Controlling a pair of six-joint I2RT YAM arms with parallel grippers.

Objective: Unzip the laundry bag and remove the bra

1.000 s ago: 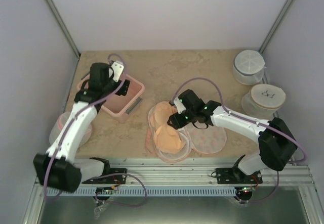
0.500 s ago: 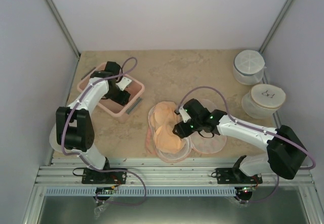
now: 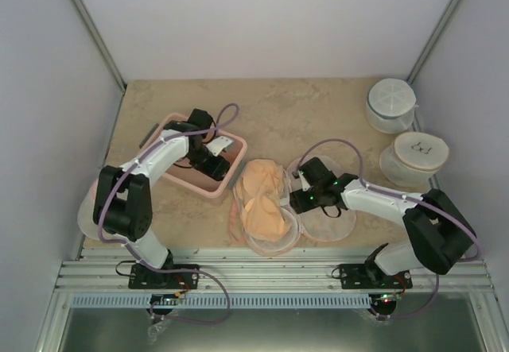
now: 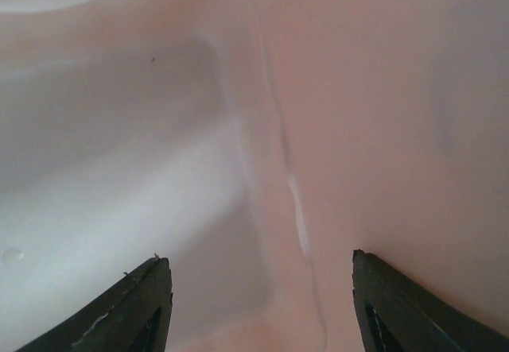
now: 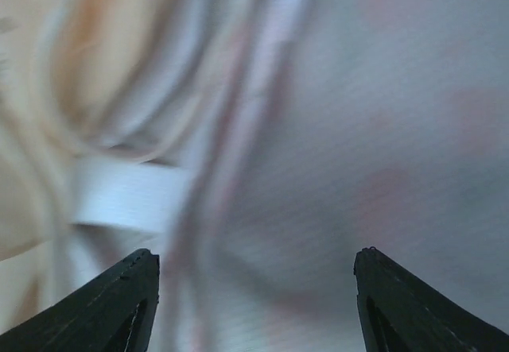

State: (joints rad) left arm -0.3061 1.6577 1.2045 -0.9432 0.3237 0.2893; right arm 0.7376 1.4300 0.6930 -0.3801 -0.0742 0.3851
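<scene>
Tabletop [image 3: 318, 114]: left fingers [image 4: 137, 308] wide in tub [image 4: 366, 114]; right fingers [image 5: 119, 308] wide over laundry bag [image 3: 334, 225].

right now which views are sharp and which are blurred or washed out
Top external view: sharp and evenly lit, with soft shadows only; the bra, laundry bag and pink tub read clearly. Left wrist view: too close, the tub's plastic out of focus, with a pale washed-out patch at left. Right wrist view: smeared blur, mesh and peach fabric barely separable; only the dark fingers have clear edges.
</scene>
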